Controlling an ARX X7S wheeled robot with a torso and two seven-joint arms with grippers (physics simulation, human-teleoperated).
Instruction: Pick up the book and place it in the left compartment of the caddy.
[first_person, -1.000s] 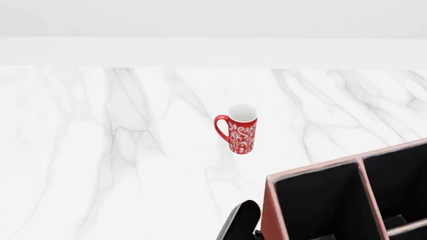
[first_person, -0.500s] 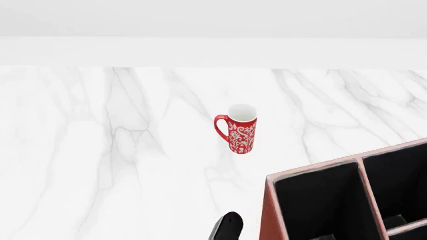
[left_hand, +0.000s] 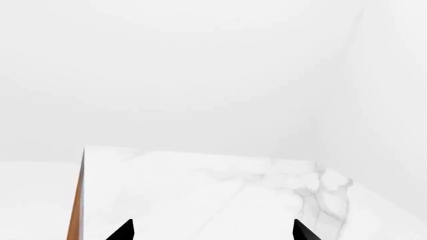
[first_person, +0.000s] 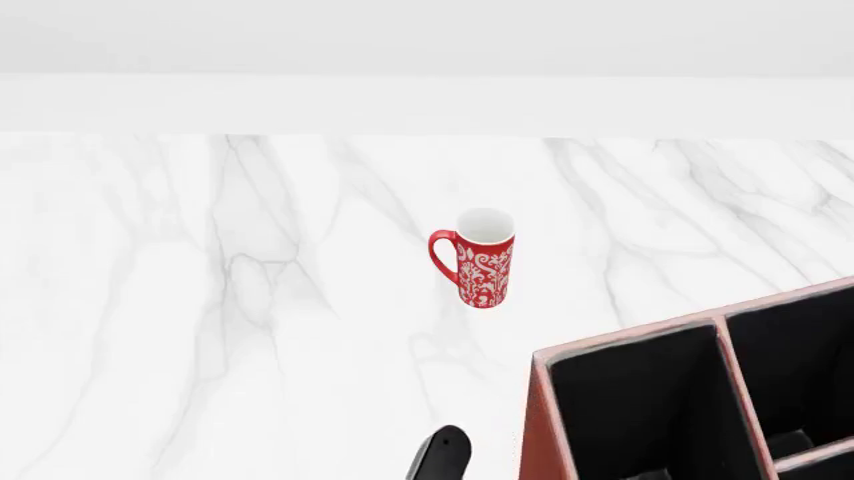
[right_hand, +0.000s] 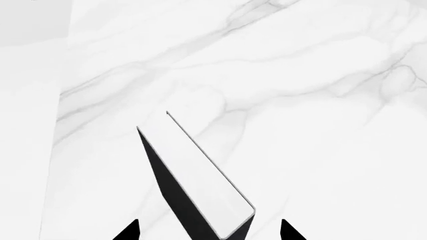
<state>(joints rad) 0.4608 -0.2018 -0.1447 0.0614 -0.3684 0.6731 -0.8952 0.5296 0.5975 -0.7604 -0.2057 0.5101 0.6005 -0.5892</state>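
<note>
The book (right_hand: 193, 175), black with white page edges, shows in the right wrist view, tilted over the marble. My right gripper (right_hand: 208, 231) is open, a fingertip (right_hand: 130, 231) on either side of the book's near end and a gap on both sides. At the head view's lower right stands the reddish-brown caddy (first_person: 627, 340); its left compartment (first_person: 641, 410) is black inside with nothing in it. A black rounded shape (first_person: 441, 455) pokes up at the bottom edge just left of the caddy; I cannot tell whether it is the book. My left gripper (left_hand: 212, 231) is open over bare marble.
A red patterned mug (first_person: 481, 262) stands upright mid-table, behind and left of the caddy. The white marble table (first_person: 200, 300) runs back to a pale wall. In the left wrist view a corner of the table (left_hand: 83, 150) and its brown side (left_hand: 75, 210) show.
The black shape at the head view's bottom edge has slid left and sunk lower, away from the caddy's left wall. Mug and caddy have not moved.
</note>
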